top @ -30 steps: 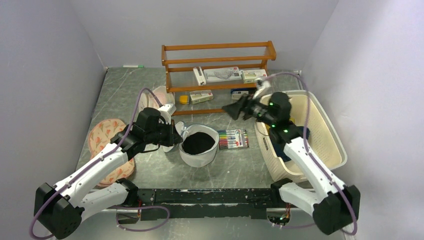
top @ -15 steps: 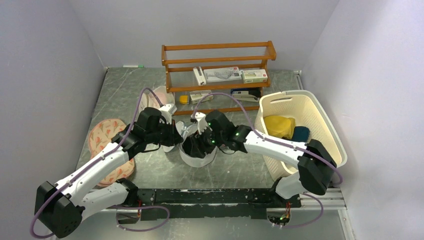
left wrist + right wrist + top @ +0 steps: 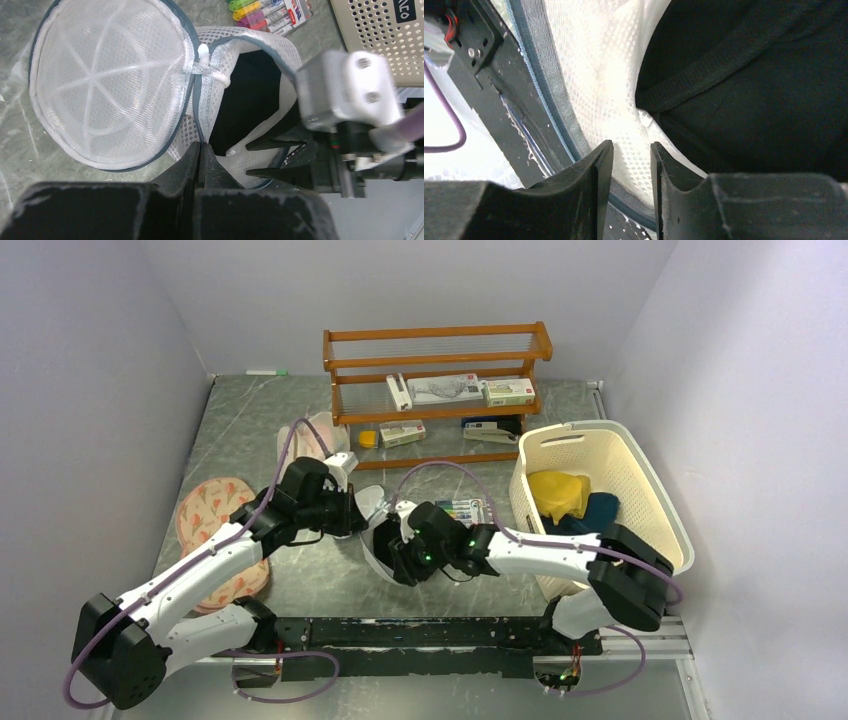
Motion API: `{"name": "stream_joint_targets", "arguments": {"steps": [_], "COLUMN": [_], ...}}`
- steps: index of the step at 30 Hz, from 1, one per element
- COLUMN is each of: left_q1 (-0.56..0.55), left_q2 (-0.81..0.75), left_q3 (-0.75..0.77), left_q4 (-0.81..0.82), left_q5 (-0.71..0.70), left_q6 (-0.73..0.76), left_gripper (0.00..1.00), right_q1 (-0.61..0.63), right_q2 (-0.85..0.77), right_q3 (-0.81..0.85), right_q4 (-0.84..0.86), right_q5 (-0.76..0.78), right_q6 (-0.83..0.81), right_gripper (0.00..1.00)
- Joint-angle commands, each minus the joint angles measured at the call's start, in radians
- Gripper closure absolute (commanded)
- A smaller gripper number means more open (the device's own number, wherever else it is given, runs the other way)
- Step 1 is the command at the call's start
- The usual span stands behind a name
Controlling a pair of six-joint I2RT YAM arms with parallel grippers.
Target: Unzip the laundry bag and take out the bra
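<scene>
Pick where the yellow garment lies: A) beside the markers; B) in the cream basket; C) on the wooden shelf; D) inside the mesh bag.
B: the yellow garment shows inside the cream basket, below its rim.

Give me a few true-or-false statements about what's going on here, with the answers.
1. The laundry bag is zipped shut. False: its round lid is folded open, showing black fabric inside.
2. The left tool is pinching the bag's mesh wall. True.
3. A pack of coloured markers lies near the bag. True.
4. The wooden shelf is bare. False: small boxes sit on it.
</scene>
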Motion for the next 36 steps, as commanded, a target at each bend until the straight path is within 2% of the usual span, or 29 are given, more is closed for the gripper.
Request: {"name": "stream_joint_targets", "arguments": {"steps": [1,8,14,18,25,30,36], "left_q1": [0.000,-0.003,-0.004,-0.005,-0.006,-0.008,-0.008], "left_q2": [-0.006,-0.011,-0.001,-0.005,-0.010,-0.008,-0.007], "left_q3": [-0.001,-0.005,-0.004,-0.003,-0.002,-0.002,-0.001], "left_q4": [0.031,0.034,0.037,0.034,0.029,0.033,0.032], "left_q5": [-0.010,-0.013,-0.011,-0.013,-0.018,-0.018,-0.017], "left_q6": [-0.004,-0.007,-0.005,-0.004,-0.006,-0.005,-0.005], "left_gripper": [0.93,0.93,0.93,0.93,0.93,0.93,0.93], "right_q1": [0.008,0.008,0.007,0.007,0.007,0.007,0.007], "right_q2": [-0.101,-0.213,-0.141,-0.057,0.074,0.119,0.184], "right_q3": [0.035,0.046,0.128,0.181,0.240,0.225,0.225], "right_q4": [0.002,0.008,-0.037,-0.035,-0.015,0.057,0.088], "right_q5": [0.153,0.352,0.560,0.599,0.593,0.547,0.593], "right_q6": [0.014,-0.002,0.019,0.005,-0.047,-0.047,-0.046], "right_gripper": [0.66,0.55,0.45,0.42,0.42,0.48,0.52]}}
